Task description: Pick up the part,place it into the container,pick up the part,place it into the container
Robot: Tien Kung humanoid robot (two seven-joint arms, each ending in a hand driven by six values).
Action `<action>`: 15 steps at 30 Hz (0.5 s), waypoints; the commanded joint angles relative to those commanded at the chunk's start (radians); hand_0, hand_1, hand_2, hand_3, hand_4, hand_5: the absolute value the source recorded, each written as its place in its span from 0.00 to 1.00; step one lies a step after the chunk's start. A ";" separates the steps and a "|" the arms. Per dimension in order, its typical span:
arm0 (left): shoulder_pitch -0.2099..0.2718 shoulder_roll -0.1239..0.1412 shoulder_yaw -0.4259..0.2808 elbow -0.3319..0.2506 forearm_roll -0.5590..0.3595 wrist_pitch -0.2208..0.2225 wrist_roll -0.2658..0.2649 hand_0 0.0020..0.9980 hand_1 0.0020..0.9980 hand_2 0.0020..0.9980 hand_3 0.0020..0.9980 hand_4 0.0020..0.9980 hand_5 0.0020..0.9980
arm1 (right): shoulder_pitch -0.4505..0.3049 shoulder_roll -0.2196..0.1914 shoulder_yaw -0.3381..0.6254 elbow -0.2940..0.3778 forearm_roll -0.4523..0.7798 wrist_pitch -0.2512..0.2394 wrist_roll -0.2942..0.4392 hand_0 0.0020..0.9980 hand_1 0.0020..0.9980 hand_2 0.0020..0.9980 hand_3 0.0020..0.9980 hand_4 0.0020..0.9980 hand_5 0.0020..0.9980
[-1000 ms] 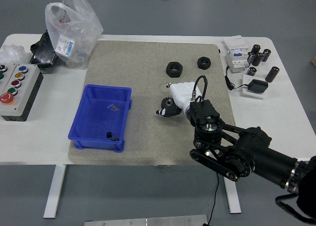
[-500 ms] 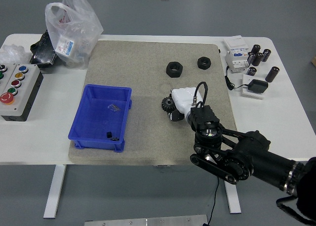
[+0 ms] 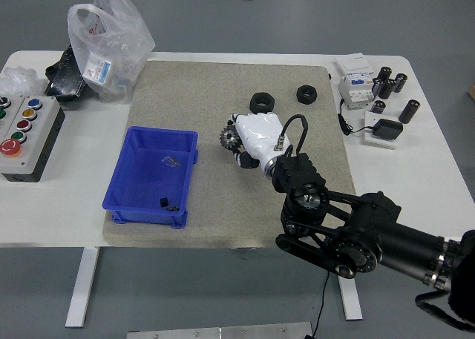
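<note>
My right hand (image 3: pixel 239 140), white with a black arm behind it, is over the middle of the grey mat. Its fingers are curled on a dark toothed gear (image 3: pixel 227 138), held just above the mat. The blue bin (image 3: pixel 154 177) stands to the left of the hand, with a gap of mat between them. Small dark bits lie on its floor. Two black nuts lie on the mat behind the hand, one close by (image 3: pixel 260 102) and one further right (image 3: pixel 306 93). My left arm is out of view.
A button box (image 3: pixel 22 136) sits at the left edge. A plastic bag (image 3: pixel 107 42) and a black tray stand at the back left. A white electrical unit (image 3: pixel 355 85), several black cylinders (image 3: pixel 387 83) and a small black adapter (image 3: pixel 386 130) lie at the back right.
My right hand has moved left and a little away from me with the gear, from the mat's middle right toward the blue bin. Nothing else has moved.
</note>
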 joint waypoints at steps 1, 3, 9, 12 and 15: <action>0.000 0.000 0.001 0.000 -0.001 0.000 0.000 0.62 0.61 0.62 0.61 0.55 0.42 | 0.007 0.007 -0.017 0.010 0.014 -0.018 0.014 0.22 0.35 0.33 0.42 0.24 0.09; -0.001 0.000 0.003 0.000 -0.003 0.000 0.000 0.62 0.61 0.62 0.61 0.55 0.42 | 0.019 0.020 -0.050 0.026 0.047 -0.055 0.046 0.22 0.35 0.33 0.42 0.24 0.09; -0.001 0.002 0.009 0.000 -0.009 0.001 0.002 0.62 0.61 0.62 0.62 0.56 0.44 | 0.049 0.057 -0.124 0.054 0.121 -0.097 0.128 0.22 0.37 0.33 0.42 0.25 0.08; -0.001 0.002 0.011 0.000 -0.011 0.001 0.003 0.62 0.61 0.62 0.62 0.56 0.45 | 0.056 0.068 -0.138 0.056 0.115 -0.061 0.130 0.30 0.44 0.40 0.52 0.31 0.04; 0.000 0.001 0.010 0.000 -0.010 0.001 0.005 0.62 0.61 0.62 0.62 0.56 0.45 | 0.056 0.071 -0.140 0.055 0.095 -0.028 0.125 0.30 0.44 0.40 0.52 0.31 0.04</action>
